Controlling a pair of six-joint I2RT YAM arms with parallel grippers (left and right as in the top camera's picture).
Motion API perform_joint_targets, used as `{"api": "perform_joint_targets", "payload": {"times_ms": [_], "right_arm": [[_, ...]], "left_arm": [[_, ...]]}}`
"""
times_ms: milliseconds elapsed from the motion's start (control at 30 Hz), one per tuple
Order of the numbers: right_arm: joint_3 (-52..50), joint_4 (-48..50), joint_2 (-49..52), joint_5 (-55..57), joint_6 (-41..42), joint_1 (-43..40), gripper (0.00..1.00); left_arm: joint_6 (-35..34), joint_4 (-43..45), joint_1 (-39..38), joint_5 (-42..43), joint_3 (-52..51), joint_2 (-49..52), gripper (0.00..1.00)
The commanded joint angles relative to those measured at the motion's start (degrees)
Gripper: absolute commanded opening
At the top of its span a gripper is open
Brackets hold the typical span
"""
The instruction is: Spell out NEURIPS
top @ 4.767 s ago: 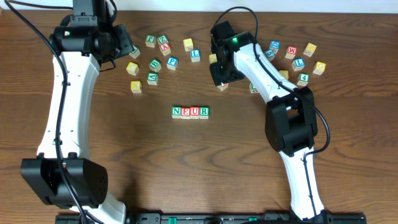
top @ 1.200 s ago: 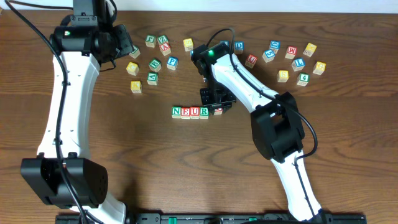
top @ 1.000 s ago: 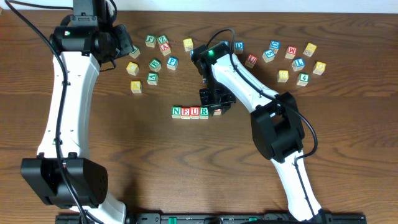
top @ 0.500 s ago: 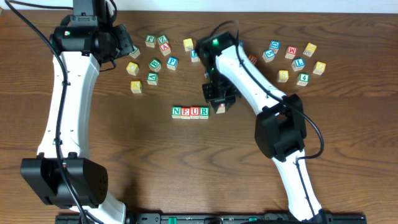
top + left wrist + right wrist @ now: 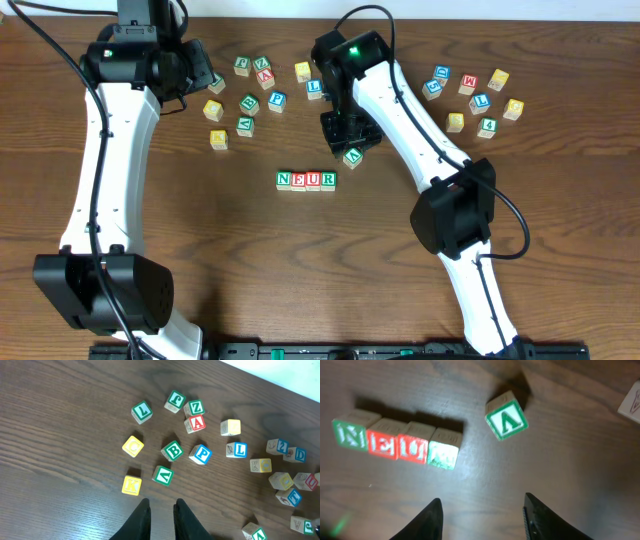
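N-E-U-R row (image 5: pixel 306 180) sat on the table (image 5: pixel 300 260), cubes touching, in order | green-lettered cube (image 5: pixel 506 416) lay skewed just past the row's R end, not touching it | right gripper (image 5: pixel 482 502) hung above there, jaws apart, empty | left gripper (image 5: pixel 161 512) well beyond the row's N end, jaws nearly together, empty

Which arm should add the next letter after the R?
Right. The right gripper hovers open just past the R, beside a loose green block. The left gripper sits far away by the top-left scattered blocks.
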Motion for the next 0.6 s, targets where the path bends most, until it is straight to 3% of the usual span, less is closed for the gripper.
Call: {"api": "perform_joint_targets", "payload": {"times_ms": [0, 100, 300, 367, 567], "right_arm": [[-1.8, 2.0, 0.6, 2.6, -0.1, -0.4, 0.48], [-4.8, 7.6, 0.6, 3.8, -0.1, -0.7, 0.45], [-11.9, 15.2, 0.6, 4.0, -0.1, -1.5, 0.09], [-12.3, 15.8, 0.6, 4.0, -0.1, -1.9, 0.01], [-12.3, 15.6, 0.6, 3.9, -0.1, -3.7, 0.01]], "left_arm": [[-0.1, -0.3, 0.1, -0.5, -0.3, 0.8, 0.17], [-0.1, -0.3, 0.1, -0.5, -0.3, 0.8, 0.17], [0.0, -0.3, 0.1, -0.5, -0.3, 0.8, 0.17], [-0.1, -0.3, 0.1, -0.5, -0.3, 0.8, 0.17], [0.0, -0.3, 0.1, -0.5, -0.3, 0.8, 0.17]]}}
